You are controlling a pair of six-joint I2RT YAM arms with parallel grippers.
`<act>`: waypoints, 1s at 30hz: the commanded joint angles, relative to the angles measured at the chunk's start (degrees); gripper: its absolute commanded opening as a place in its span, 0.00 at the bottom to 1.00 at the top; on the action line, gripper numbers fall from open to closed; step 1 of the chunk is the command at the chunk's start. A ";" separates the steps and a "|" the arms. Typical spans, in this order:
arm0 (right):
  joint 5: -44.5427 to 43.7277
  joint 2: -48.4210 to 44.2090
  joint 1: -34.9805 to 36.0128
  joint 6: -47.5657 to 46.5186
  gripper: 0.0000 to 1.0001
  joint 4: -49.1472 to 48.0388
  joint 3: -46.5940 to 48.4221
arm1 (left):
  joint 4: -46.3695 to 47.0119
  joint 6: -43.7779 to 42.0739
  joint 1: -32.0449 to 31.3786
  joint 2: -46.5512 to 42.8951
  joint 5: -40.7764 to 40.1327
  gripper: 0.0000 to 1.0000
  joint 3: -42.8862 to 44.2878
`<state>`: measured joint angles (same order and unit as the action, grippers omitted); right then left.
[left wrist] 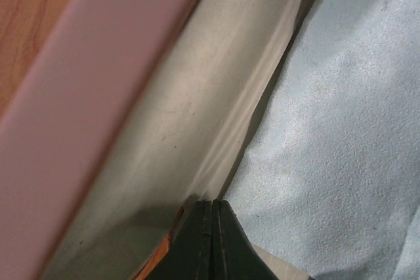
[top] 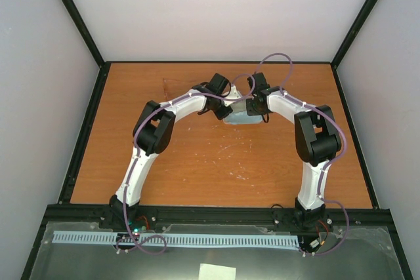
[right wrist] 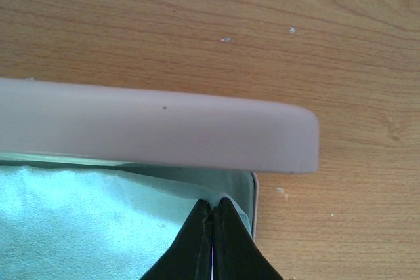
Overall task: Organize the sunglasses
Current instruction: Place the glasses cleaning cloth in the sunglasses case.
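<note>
Of the sunglasses (left wrist: pixel 159 258) we see nothing; axis unreadable. Both arms arch inward: left gripper (left wrist: pixel 213 206) closed, grasp unclear; right gripper (right wrist: pixel 212 202) pinching the cloth (right wrist: pixel 79 221).

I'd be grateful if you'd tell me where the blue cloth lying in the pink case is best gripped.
Probably the cloth edge that runs along the pale inner wall of the pink case, taken from above: it lies flat and thin, so only that border, with a shadow beneath it, offers fingers something to pinch.
</note>
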<state>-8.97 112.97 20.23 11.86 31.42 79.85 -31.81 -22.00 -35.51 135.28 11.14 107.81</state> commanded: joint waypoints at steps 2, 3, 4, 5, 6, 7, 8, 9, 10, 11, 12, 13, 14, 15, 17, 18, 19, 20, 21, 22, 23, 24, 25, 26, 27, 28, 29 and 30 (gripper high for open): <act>0.37 -1.99 0.07 0.63 0.03 -1.25 0.56 | -0.09 -0.63 -0.65 -2.63 1.63 0.01 1.96; 0.44 -1.84 0.07 0.66 0.03 -1.20 0.64 | -0.44 -0.63 -0.65 -2.49 1.97 0.01 1.78; 0.45 -1.68 0.07 0.68 0.03 -1.17 0.65 | -0.68 -0.59 -0.70 -2.40 2.37 0.01 1.64; 0.38 -1.56 0.07 0.79 0.03 -1.29 0.58 | -0.85 -0.50 -0.70 -2.32 2.66 0.01 1.41; 0.36 -1.53 0.12 0.86 0.03 -1.50 0.42 | -0.95 -0.42 -0.70 -2.37 2.81 0.01 1.17; 0.38 -1.65 0.08 0.89 0.03 -1.72 0.33 | -0.97 -0.34 -0.69 -2.46 2.90 0.01 0.97; 0.50 -1.57 0.07 0.96 0.03 -1.78 0.39 | -0.97 -0.33 -0.69 -2.60 3.12 0.01 0.85; 0.50 -1.50 0.03 1.01 0.03 -1.80 0.45 | -1.09 -0.30 -0.68 -2.69 3.27 0.04 0.82; 0.49 -1.26 0.07 1.01 0.03 -1.62 0.57 | -1.22 -0.28 -0.70 -2.68 3.44 0.07 0.82; 0.57 -1.07 0.07 0.98 0.03 -1.56 0.70 | -1.40 -0.34 -0.70 -2.59 3.60 0.09 0.78; 0.65 -0.77 0.01 0.93 0.03 -1.43 0.75 | -1.53 -0.40 -0.70 -2.62 3.63 0.11 0.74; 0.58 -0.57 0.02 0.89 0.03 -1.37 0.74 | -1.71 -0.44 -0.70 -2.58 3.64 0.14 0.63; 0.54 -0.30 0.06 0.91 0.03 -1.18 0.86 | -1.91 -0.49 -0.70 -2.57 3.65 0.16 0.59; 0.60 -0.23 0.01 0.89 0.03 -1.03 0.86 | -2.11 -0.58 -0.66 -2.51 3.70 0.16 0.56; 0.62 -0.28 0.06 0.97 0.03 -1.00 0.67 | -2.39 -0.60 -0.70 -2.31 3.51 0.17 0.36; 0.62 -0.43 0.07 1.05 0.03 -1.04 0.46 | -2.56 -0.67 -0.70 -2.04 3.21 0.17 0.38; 0.67 -0.52 0.07 1.04 0.03 -1.21 0.28 | -2.80 -0.74 -0.77 -1.82 2.96 0.18 0.32; 0.64 -0.67 0.07 1.14 0.03 -1.27 0.22 | -2.90 -0.88 -0.87 -1.52 2.67 0.19 0.41; 0.62 -0.75 0.02 1.15 0.03 -1.23 0.19 | -3.20 -0.93 -0.92 -1.22 2.47 0.20 0.48; 0.55 -0.81 0.07 1.15 0.03 -1.20 0.17 | -3.62 -0.96 -1.01 -0.80 2.30 0.22 0.84; 0.54 -0.93 0.03 1.08 0.03 -1.14 0.15 | -4.28 -1.14 -1.08 -0.36 2.09 0.23 1.31; 0.46 -1.05 0.01 1.15 0.03 -1.17 0.06 | -4.94 -1.18 -1.14 -0.01 2.13 0.24 1.60; 0.37 -1.20 0.01 1.22 0.03 -1.25 -0.15 | -5.33 -1.18 -1.19 0.32 2.28 0.25 1.77; 0.36 -1.42 0.04 1.20 0.03 -1.41 -0.42 | -5.58 -1.16 -1.23 0.45 2.31 0.26 1.72; 0.36 -1.60 0.07 1.23 0.03 -1.63 -0.67 | -5.64 -1.18 -1.25 0.50 2.42 0.26 1.53; 0.44 -1.81 0.05 1.25 0.03 -1.78 -1.01 | -5.65 -1.18 -1.38 0.57 2.48 0.26 1.27; 0.57 -1.83 0.07 1.32 0.03 -1.84 -1.26 | -5.61 -1.18 -1.51 0.70 2.44 0.26 1.03; 0.67 -1.80 0.07 1.30 0.03 -1.87 -1.34 | -5.44 -1.15 -1.64 0.81 2.32 0.25 0.66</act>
<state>-8.16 112.86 20.23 12.49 30.50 79.44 -34.94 -22.22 -35.86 135.13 13.72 107.77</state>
